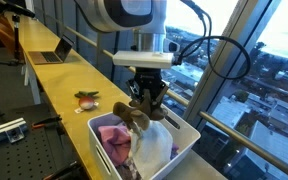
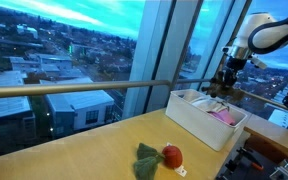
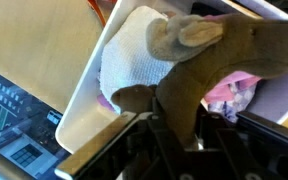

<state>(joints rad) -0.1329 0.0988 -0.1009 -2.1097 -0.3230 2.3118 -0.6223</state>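
The claw (image 1: 145, 98) is clamped on a brown soft toy (image 1: 134, 115) hanging just above the white bin (image 1: 190, 133) of cloths (image 1: 112, 135), so the carrying looks done and only the release remains, while a red toy (image 1: 87, 98) lies apart on the worktop (image 1: 64, 78).

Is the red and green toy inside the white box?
No, the red and green toy lies on the wooden counter, outside the white box and apart from it.
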